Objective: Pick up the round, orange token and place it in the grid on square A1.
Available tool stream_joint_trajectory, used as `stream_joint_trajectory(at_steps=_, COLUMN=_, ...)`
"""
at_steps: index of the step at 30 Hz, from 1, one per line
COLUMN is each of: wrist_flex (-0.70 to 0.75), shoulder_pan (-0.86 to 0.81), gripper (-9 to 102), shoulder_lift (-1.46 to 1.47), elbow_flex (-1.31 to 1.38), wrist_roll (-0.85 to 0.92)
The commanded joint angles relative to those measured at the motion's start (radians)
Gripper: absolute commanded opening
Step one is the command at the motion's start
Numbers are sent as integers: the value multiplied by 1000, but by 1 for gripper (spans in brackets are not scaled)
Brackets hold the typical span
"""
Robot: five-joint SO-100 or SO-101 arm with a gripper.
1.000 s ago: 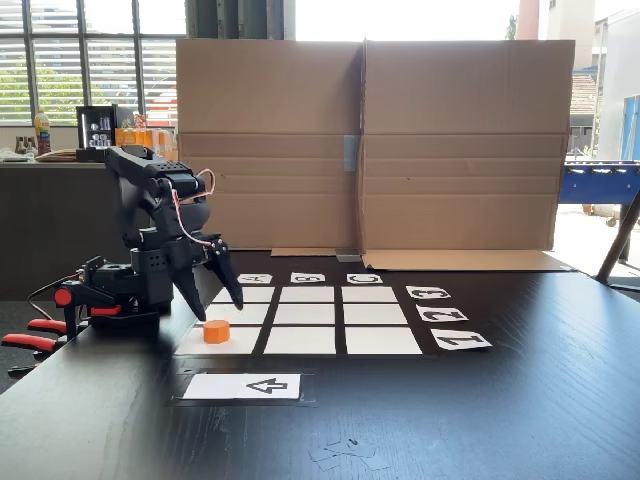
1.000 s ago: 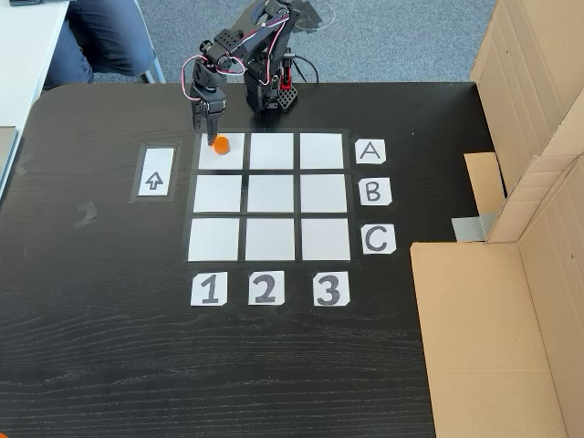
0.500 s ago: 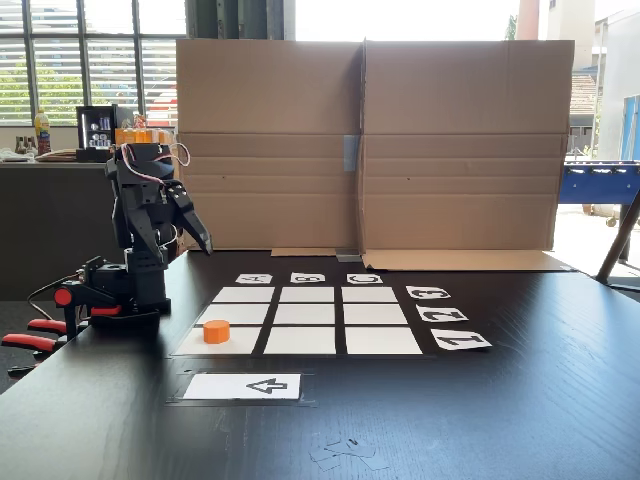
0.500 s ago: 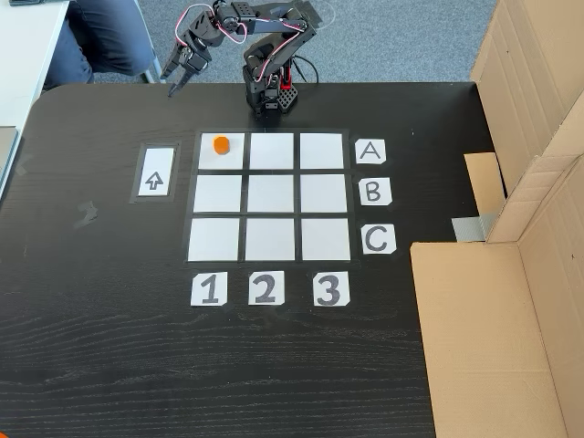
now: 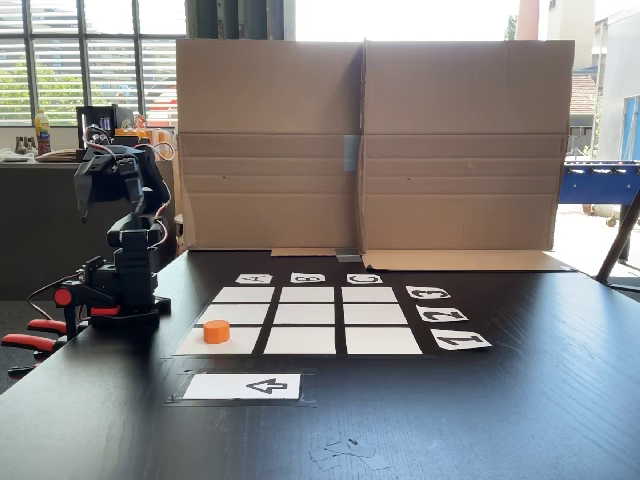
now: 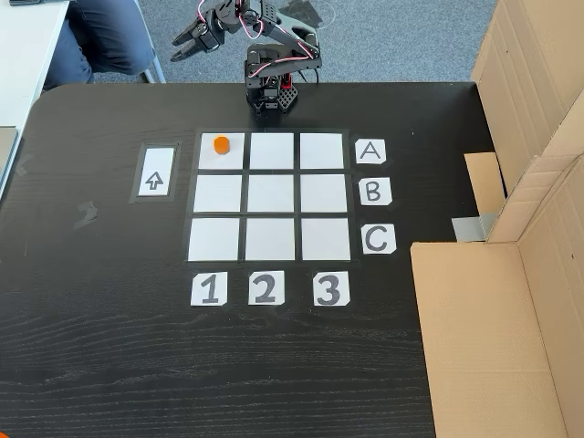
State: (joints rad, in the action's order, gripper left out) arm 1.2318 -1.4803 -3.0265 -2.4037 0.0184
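Resting on square A1 (image 6: 222, 151), the token (image 6: 220, 144) (far from fingers (image 6: 189, 39)).

Setting: office or lab workroom. Evidence: large black wood-grain tabletop (image 5: 520, 400) used as a test bench; a cardboard screen (image 5: 370, 140) standing along its far edge; beyond the screen, tall windows with blinds (image 5: 60, 60); a side counter with bottles (image 5: 40, 130) left of the screen; grey carpet (image 6: 401, 36) past the tabletop; a seated person's leg (image 6: 105, 36) at the tabletop's corner.
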Motion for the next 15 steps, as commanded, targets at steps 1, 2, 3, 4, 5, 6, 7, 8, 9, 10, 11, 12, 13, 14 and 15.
stream_joint_trajectory(at_steps=1, wrist_flex=60, shoulder_pan=-49, gripper=22, shoulder_lift=-91, elbow_flex=-41, wrist_roll=-6)
stream_joint_trajectory(at_steps=2, wrist_flex=74, shoulder_pan=-61, gripper=22, shoulder_lift=-118, elbow_flex=-60, wrist_roll=-6)
stream_joint_trajectory(at_steps=3, wrist_flex=84, shoulder_pan=-74, gripper=22, shoulder_lift=-144, elbow_flex=-81, wrist_roll=-6)
stream_joint_trajectory(at_steps=4, wrist_flex=94, shoulder_pan=-83, gripper=22, shoulder_lift=-166, elbow_flex=-100, wrist_roll=-6)
stream_joint_trajectory(at_steps=5, wrist_flex=100, shoulder_pan=-94, gripper=22, shoulder_lift=-187, elbow_flex=-120, wrist_roll=-6)
stream_joint_trajectory(at_steps=6, wrist_flex=104, shoulder_pan=-103, gripper=22, shoulder_lift=-210, elbow_flex=-143, wrist_roll=-6)
stream_joint_trajectory(at_steps=7, wrist_flex=106, shoulder_pan=-110, gripper=22, shoulder_lift=-229, elbow_flex=-164, wrist_roll=-6)
stream_joint_trajectory(at_steps=8, wrist_flex=107, shoulder_pan=-120, gripper=21, shoulder_lift=-244, elbow_flex=-186, wrist_roll=-6)
stream_joint_trajectory(at_steps=9, wrist_flex=107, shoulder_pan=-127, gripper=21, shoulder_lift=-261, elbow_flex=-207, wrist_roll=-6)
stream_joint_trajectory(at_steps=10, wrist_flex=107, shoulder_pan=-132, gripper=20, shoulder_lift=-270, elbow_flex=-230, wrist_roll=-6)
stream_joint_trajectory(at_steps=11, wrist_flex=106, shoulder_pan=-138, gripper=20, shoulder_lift=-275, elbow_flex=-247, wrist_roll=-3)
stream_joint_trajectory(at_steps=12, wrist_flex=95, shoulder_pan=-143, gripper=19, shoulder_lift=-275, elbow_flex=-264, wrist_roll=-5)
stream_joint_trajectory(at_steps=13, wrist_flex=84, shoulder_pan=-147, gripper=18, shoulder_lift=-276, elbow_flex=-278, wrist_roll=-6)
stream_joint_trajectory(at_steps=14, wrist_flex=80, shoulder_pan=-153, gripper=18, shoulder_lift=-278, elbow_flex=-291, wrist_roll=-5)
stream_joint_trajectory(at_steps=15, wrist_flex=75, shoulder_pan=-156, gripper=17, shoulder_lift=-279, elbow_flex=-308, wrist_roll=-3)
